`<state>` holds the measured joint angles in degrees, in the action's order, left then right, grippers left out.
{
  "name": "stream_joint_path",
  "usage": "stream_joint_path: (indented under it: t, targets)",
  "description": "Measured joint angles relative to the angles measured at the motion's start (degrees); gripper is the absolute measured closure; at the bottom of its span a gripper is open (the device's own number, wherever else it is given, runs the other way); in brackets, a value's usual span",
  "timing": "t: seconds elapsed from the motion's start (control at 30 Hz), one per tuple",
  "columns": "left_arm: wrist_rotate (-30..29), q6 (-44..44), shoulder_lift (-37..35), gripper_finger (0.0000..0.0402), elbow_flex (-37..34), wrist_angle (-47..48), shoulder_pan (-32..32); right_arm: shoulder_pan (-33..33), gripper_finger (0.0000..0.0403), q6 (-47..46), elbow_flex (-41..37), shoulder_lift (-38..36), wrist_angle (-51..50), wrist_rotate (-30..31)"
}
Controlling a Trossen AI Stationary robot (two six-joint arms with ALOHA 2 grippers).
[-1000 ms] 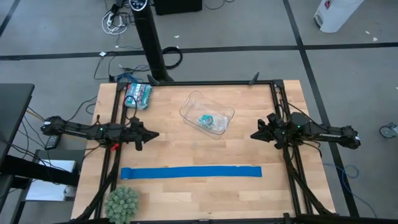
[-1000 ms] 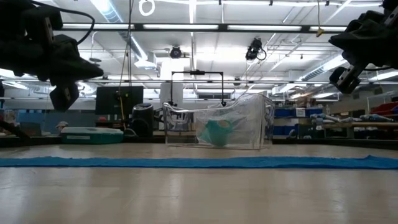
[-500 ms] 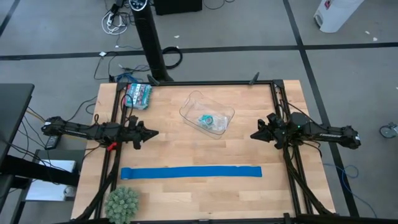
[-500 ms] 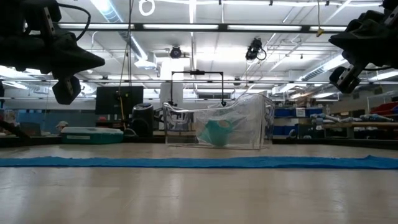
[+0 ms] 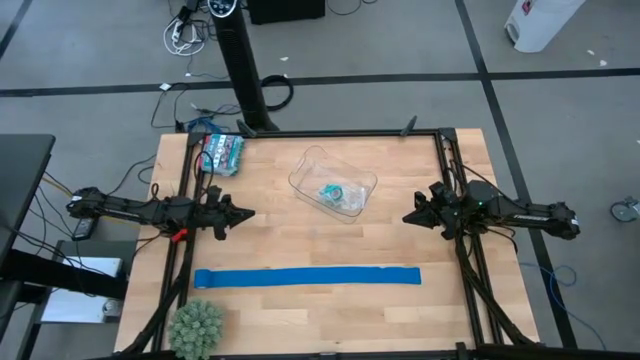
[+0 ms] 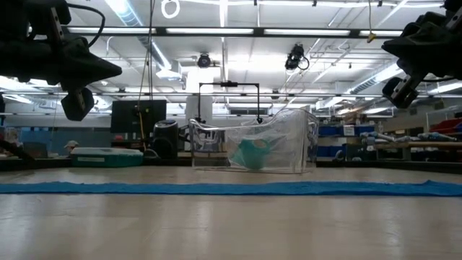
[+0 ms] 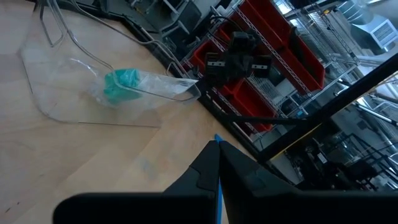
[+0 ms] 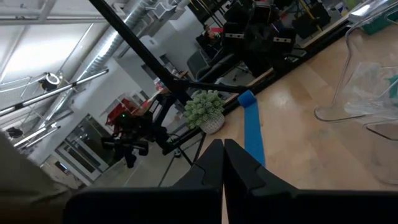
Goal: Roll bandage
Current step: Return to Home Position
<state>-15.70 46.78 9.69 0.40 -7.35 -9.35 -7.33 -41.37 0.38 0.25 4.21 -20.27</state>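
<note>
**Bandage unrolled, both arms parked at the table sides**

From above, a wooden table (image 5: 300, 320) is seen with a dark arm lying along each side. A small teal roll is sealed in a clear bag (image 7: 155, 84). The bag lies inside a clear bin (image 5: 305, 165) at the far middle of the table. The left gripper (image 5: 247, 214) is held well above the table at the left edge, pointed inward, well apart from the bin. Its jaws are pressed together on nothing. The right gripper (image 5: 407, 218) is held the same way at the right edge, jaws also pressed together and empty. The bandage, a long blue strip (image 5: 306, 276), is laid flat across the near part of the table, between the arms and the front edge. A spiky green plant (image 5: 195, 327) is set at the near left corner, and a small packet (image 5: 222, 153) at the far left.

The rolling is judged to be not yet done, and both arms are at rest. What seems called for is the bandage being rolled up, with both arms kept clear of the bin.

Against the picture from one second ago, the left gripper is seen raised slightly and tilted differently. No change is seen since half a second ago. The right arm, the bin and the strip are unchanged throughout
</note>
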Motion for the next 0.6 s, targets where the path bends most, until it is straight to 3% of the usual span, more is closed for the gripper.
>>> stream_joint_path:
  t: [0.6]
  targets:
    - [0.07,0.0,0.0,0.0385,0.0,-0.07,0.01,0.0,0.0397,-0.01,0.02,0.0,0.0,-0.01]
